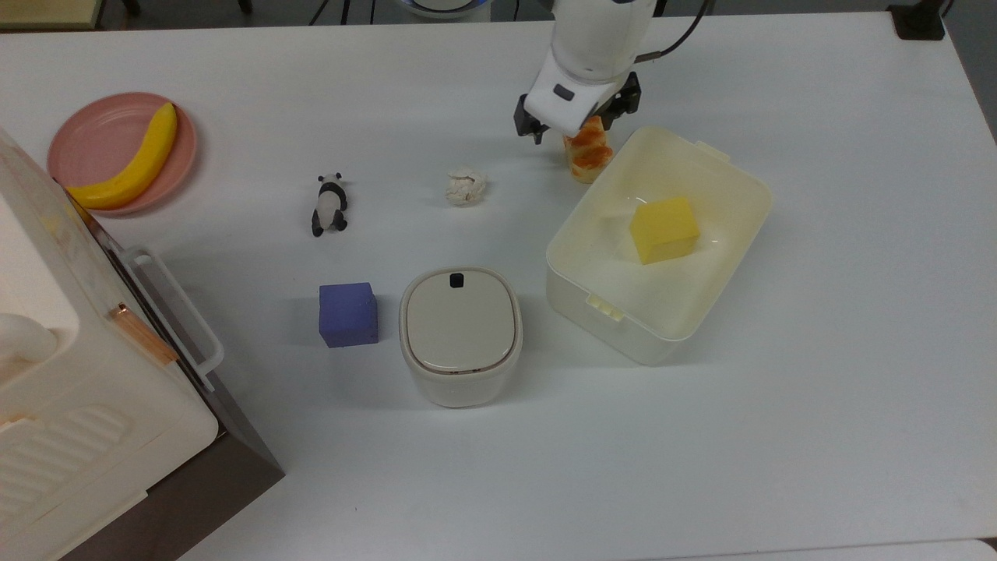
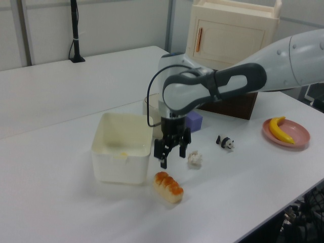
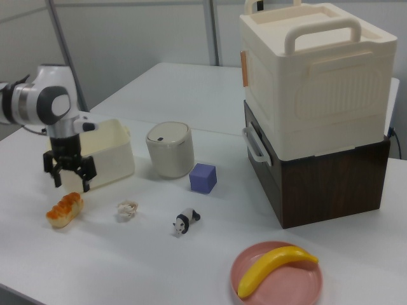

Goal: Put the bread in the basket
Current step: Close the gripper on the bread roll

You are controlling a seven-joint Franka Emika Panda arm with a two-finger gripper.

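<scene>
My gripper [image 2: 171, 154] hovers above the bread [image 2: 168, 186], fingers spread, nothing held. Bread lies on the table [image 1: 818, 405] just beside the basket [image 1: 720, 167], outside it. Basket holds a yellow cube [image 1: 664, 229] only. Nothing done so far: descend, grasp, lift, carry over the rim and release all remain.
</scene>
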